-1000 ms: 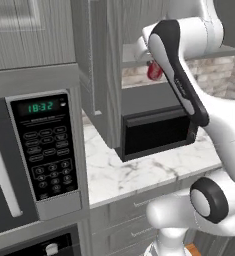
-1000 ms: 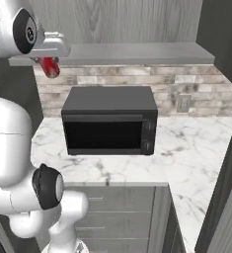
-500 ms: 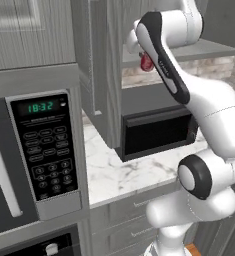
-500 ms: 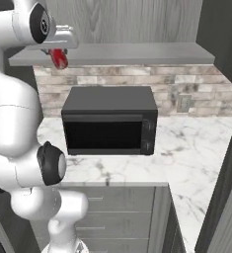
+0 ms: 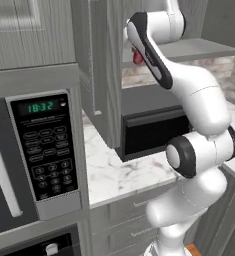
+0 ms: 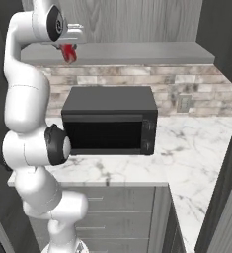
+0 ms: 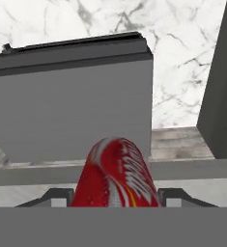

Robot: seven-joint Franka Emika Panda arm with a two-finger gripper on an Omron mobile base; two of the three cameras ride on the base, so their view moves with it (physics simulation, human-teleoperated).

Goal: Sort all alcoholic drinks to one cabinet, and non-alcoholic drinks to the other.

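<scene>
Built-in microwave (image 5: 34, 160) with green clock stood at far left, grey cabinet door (image 5: 101, 70) beside it. Gripper (image 6: 68, 52) was raised high in front of upper cabinets, above marble counter (image 6: 196, 148), clamped on red soda can (image 6: 68, 54). Can hung tilted in jaws, above left rear of black countertop microwave (image 6: 110, 121), in front of grey cabinet shelf. Hand view: can (image 7: 116, 173) sat between fingers, white lettering visible, grey microwave top (image 7: 71, 106) below.

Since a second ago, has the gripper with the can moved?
Yes. In the right base view, the gripper holding the red soda can has shifted right along the shelf, toward above the black microwave.
</scene>
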